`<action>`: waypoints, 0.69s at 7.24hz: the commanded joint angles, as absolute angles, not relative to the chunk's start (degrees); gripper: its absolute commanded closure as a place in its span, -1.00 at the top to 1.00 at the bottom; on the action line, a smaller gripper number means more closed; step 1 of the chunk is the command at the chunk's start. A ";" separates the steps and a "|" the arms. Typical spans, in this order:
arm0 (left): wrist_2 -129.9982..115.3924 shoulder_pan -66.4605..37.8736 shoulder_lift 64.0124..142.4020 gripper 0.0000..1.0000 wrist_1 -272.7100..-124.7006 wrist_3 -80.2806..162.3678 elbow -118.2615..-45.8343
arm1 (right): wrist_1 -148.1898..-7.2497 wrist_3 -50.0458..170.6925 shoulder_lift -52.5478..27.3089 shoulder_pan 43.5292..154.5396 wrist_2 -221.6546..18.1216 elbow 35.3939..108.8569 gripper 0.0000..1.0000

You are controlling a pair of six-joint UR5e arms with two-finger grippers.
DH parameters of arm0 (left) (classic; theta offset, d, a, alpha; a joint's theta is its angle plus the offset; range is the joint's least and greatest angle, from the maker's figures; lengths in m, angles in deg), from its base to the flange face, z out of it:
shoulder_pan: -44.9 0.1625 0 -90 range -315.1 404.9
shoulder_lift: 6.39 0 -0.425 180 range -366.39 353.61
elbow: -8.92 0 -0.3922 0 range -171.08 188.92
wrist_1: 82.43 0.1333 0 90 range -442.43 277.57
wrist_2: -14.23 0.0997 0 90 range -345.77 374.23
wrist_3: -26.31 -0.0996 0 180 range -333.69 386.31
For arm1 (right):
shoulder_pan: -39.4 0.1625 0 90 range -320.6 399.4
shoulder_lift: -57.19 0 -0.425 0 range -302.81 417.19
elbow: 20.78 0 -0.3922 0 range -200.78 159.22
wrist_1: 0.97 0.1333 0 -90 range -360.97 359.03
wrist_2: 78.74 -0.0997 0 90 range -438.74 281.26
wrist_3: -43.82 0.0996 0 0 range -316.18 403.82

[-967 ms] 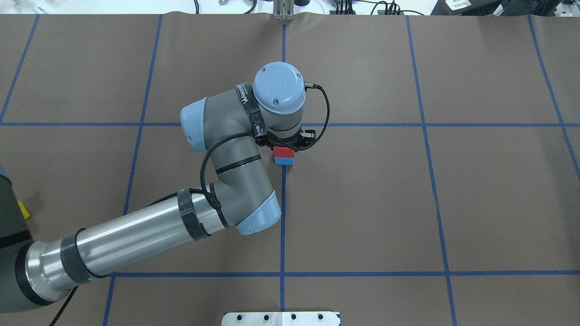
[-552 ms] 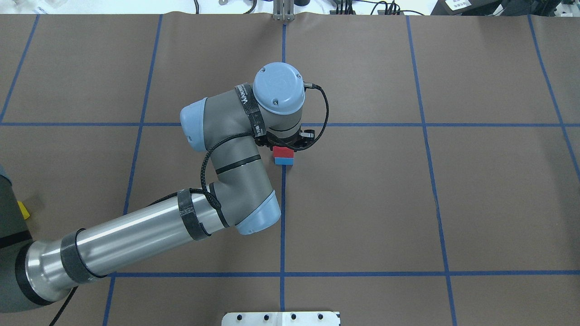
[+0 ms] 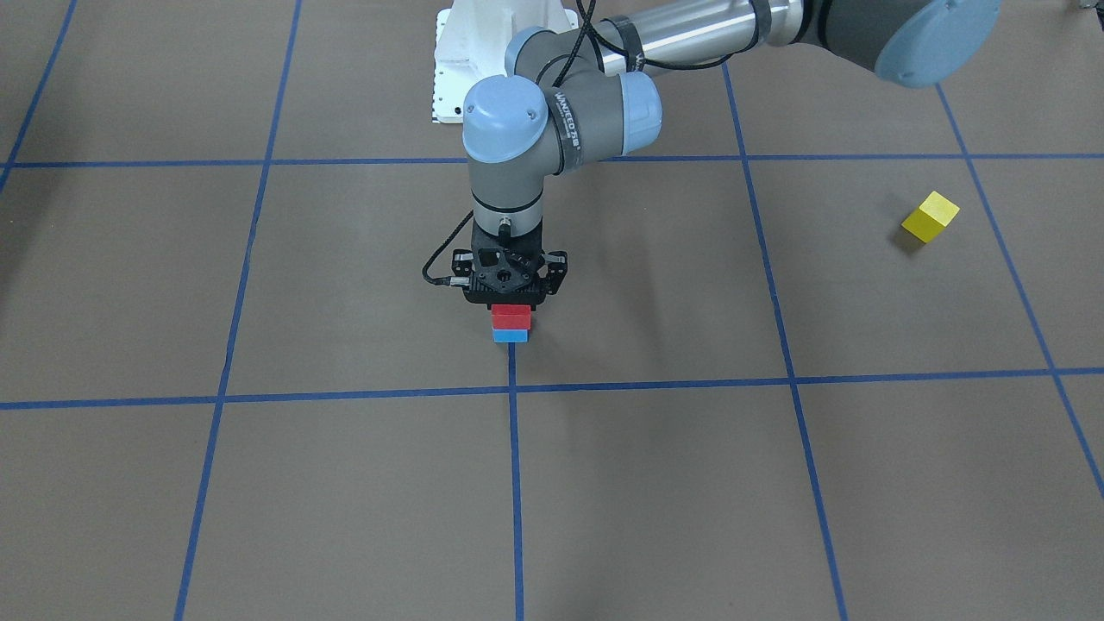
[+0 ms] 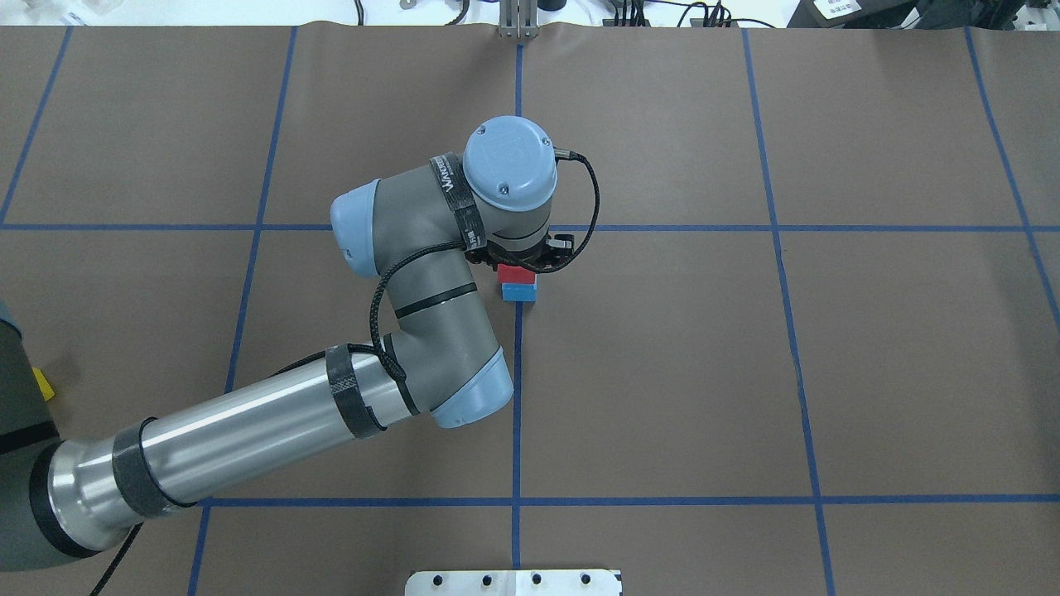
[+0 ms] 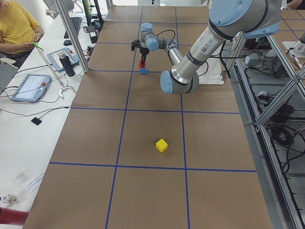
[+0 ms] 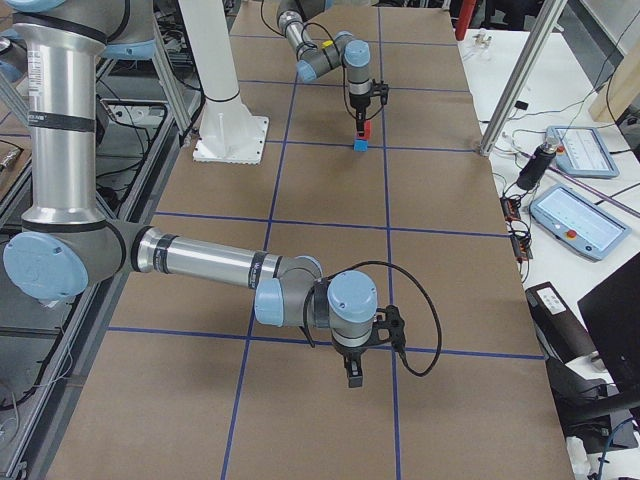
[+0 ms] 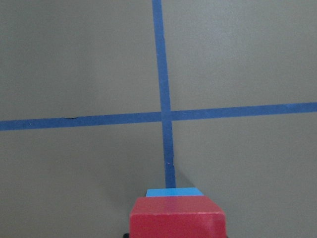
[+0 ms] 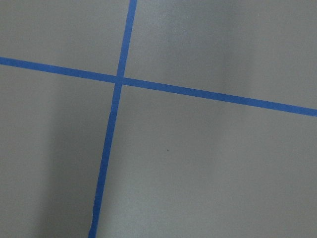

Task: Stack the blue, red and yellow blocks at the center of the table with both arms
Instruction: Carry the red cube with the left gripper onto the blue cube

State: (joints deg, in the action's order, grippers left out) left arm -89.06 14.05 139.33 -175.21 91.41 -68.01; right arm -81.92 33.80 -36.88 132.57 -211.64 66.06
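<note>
Left gripper points straight down at mid-table, directly over the red block. The block's top is tucked right under the gripper body and fills the bottom centre of the left wrist view. Its fingers clamp the block. Right gripper hangs low near a tape crossing toward the table's right end, well apart from all blocks. It shows only from the side cam (its own wrist cam gives just paper and tape), so open vs closed: can't tell.

Table: brown paper w/ a blue tape grid. Left arm comes in from the robot's left, elbow bent, wrist vertical by the centre line. Right arm stretches out low over the paper.

Red block sits on the blue block, approx aligned, red edging slightly toward the robot's left in the overhead view. A thin blue strip shows past red's far edge in the wrist view. The stack stands on the centre tape line, just robot-side of a crossing. Yellow block lies alone on the robot's left part of the table, turned askew to the grid, well apart from stack & both grippers.
</note>
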 commanded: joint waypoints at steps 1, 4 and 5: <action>-89.04 14.05 139.42 0.03 -175.59 91.35 -67.90 | -81.92 33.80 -36.85 132.65 -211.64 66.05 1.00; -88.95 14.49 139.34 0.98 -176.99 91.35 -67.20 | -81.92 33.80 -36.85 132.57 -211.64 66.05 1.00; -88.95 14.49 139.34 0.98 -177.00 91.27 -67.19 | -81.92 33.89 -36.85 132.65 -211.64 66.05 1.00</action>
State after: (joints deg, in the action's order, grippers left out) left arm -88.97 14.44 139.36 -176.76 91.35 -67.34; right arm -81.92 33.82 -36.85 132.60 -211.64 66.06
